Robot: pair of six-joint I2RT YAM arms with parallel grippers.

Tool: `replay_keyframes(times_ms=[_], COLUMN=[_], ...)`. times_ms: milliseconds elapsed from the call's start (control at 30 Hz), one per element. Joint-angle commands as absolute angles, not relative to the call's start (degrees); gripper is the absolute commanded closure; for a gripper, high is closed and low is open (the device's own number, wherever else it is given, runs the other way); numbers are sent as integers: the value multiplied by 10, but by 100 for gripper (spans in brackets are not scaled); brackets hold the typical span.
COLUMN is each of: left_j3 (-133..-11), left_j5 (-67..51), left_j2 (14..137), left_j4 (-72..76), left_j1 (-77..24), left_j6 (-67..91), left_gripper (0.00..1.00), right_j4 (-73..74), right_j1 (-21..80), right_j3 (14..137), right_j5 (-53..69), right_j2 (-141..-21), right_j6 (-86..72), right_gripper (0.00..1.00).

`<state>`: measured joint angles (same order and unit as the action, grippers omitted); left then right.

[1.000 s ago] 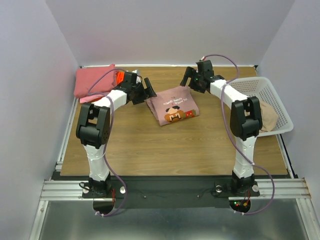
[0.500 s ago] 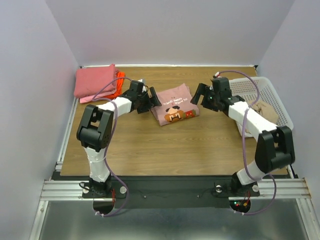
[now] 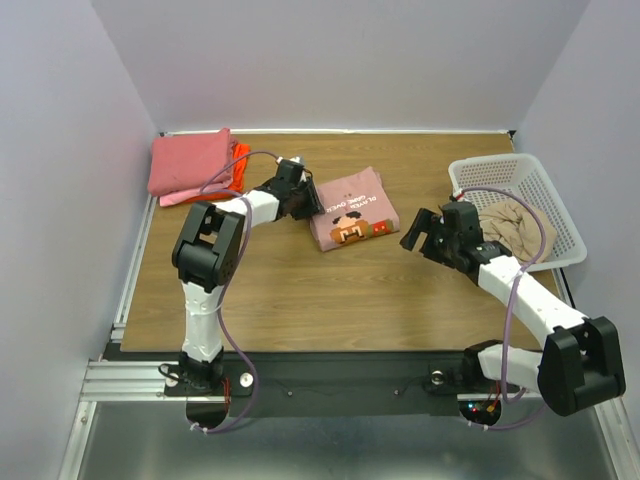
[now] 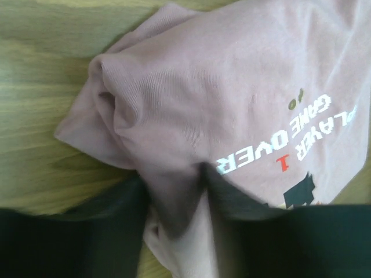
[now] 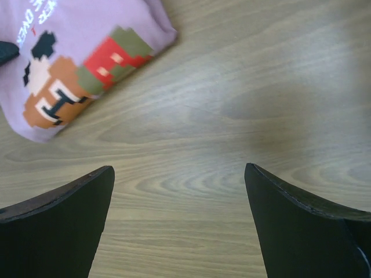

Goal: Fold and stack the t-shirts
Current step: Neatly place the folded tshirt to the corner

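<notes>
Cloth is the whole problem here. In the top view, the dusty-pink tee point(image 3: 352, 212) lies folded toward the far middle of the table point(image 3: 300, 290). The left gripper point(image 3: 303, 200) is at its left edge, and the right gripper point(image 3: 420, 232) hangs apart from it over bare wood. In the far-left corner a coral-pink tee point(image 3: 188, 160) lies over an orange-red tee point(image 3: 240, 160). A beige tee point(image 3: 515, 225) sits in the basket point(image 3: 490, 172).

On the left wrist view, my fingers point(image 4: 81, 231) pinch a ridge of pink cloth that bunches between them. I judge it light, limp and quick to unfold, so I want every layer caught at the folded edge, with the far side supported too.

On the right wrist view, the fingers point(image 5: 58, 220) are spread wide with only wood between them. The tee's printed corner is up and to the left.
</notes>
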<state>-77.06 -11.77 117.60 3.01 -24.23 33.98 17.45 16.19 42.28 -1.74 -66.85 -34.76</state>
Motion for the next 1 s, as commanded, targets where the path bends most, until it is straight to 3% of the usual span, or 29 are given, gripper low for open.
replay_keyframes(times_ms=[0,33,67,100,233,467,633,967], left_j3=[-790,-799,-822,-847,-911,-1039,-1139,-1206], left_j5=[-76,-45,-28,13,112,175,222,262], left_j2=[1204,1205,1205,1201,1183,1207,1236,1209], left_j4=[-48,-61,-84,-97,-141,-188,-228,-228], left_j1=[-254,-254,-254,-254,-254,-224,-194,-144], left_j6=[320,308,298,274,157,-79,-173,-317], left_gripper=[65,72,96,100,100,100,100,100], right_j4=[162,161,162,162,162,161,162,162], right_j1=[159,159,159,159,159,159,159,159], right_j3=[410,410,408,407,395,389,385,389], right_j5=[-51,-54,-61,-65,-88,-113,-136,-156], right_j2=[-646,-644,-642,-641,-638,-646,-651,-696], right_j6=[-354,-353,-351,-347,-339,-327,-325,-328], right_gripper=[0,0,0,0,0,0,0,0])
